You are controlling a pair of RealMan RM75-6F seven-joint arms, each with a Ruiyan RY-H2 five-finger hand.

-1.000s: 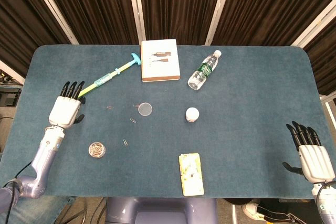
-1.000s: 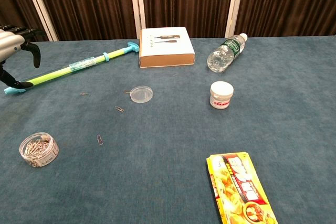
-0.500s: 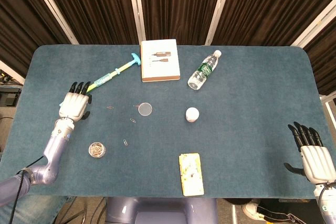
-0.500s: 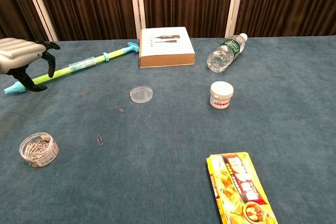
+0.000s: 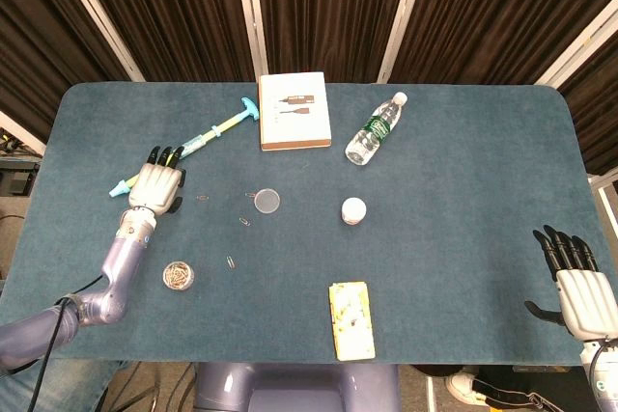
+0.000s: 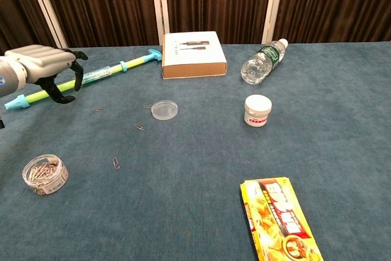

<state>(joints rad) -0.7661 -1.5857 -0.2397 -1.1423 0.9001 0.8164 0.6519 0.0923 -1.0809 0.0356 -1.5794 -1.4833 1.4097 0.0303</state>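
My left hand (image 5: 158, 185) hovers over the near end of a green and yellow stick (image 5: 207, 131) with cyan ends. In the chest view the left hand (image 6: 50, 64) arches over the stick (image 6: 110, 71) with its fingers (image 6: 76, 76) curved down and spread, holding nothing. Whether they touch the stick is unclear. My right hand (image 5: 579, 285) hangs open off the table's front right corner, fingers straight, far from every object; the chest view does not show it.
A white box (image 5: 294, 110) and a lying water bottle (image 5: 375, 129) are at the back. A clear lid (image 5: 267, 201), a white jar (image 5: 353, 210), a tub of paper clips (image 5: 178, 275), loose clips (image 6: 139, 127) and a yellow snack pack (image 5: 351, 319) lie nearer.
My left hand has moved right and inward from the table's left edge until it is over the stick's near end. My right hand has drifted slightly toward the front edge.
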